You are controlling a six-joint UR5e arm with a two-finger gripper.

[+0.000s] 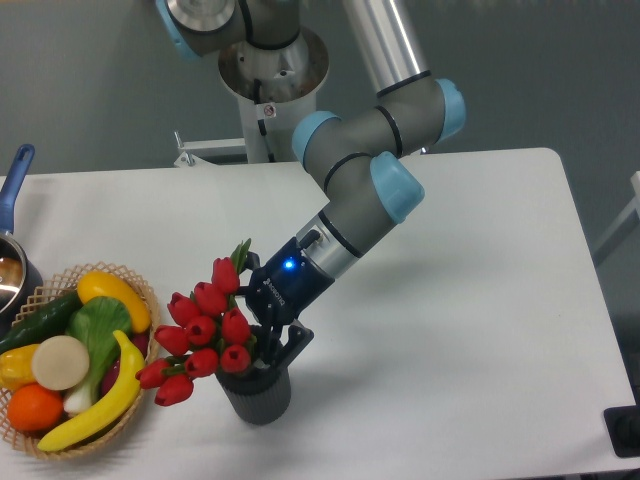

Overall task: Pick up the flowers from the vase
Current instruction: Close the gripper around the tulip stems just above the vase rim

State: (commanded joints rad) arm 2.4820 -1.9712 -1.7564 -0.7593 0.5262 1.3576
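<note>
**Gripper at the stems of the flowers above the vase mouth**

The flowers (200, 335), a bunch of glossy red tulip buds with green leaves, stand in the vase (257, 392) near the front edge of the white table (480, 330). The bunch leans to the left of the picture, so that its lowest buds hang past the vase wall toward the wicker basket (60, 440). The vase is a dark, ribbed cylinder, upright on the table, with its round mouth partly hidden by buds and by the gripper.

The gripper (272, 345) reaches down and leftward from the arm (350, 190), and its dark fingers (292, 345) sit at the vase mouth, just beside the right flank of the bunch where the stems enter. One finger shows clearly on the right; the other is screened by buds, but the jaws are spread and have not closed on the stems. A blue light glows on the gripper body.

The basket, at the left of the table, holds a banana (100, 400), an orange (35, 407) and other produce. A blue-handled pot (12, 200) is cut off by the left edge.
</note>
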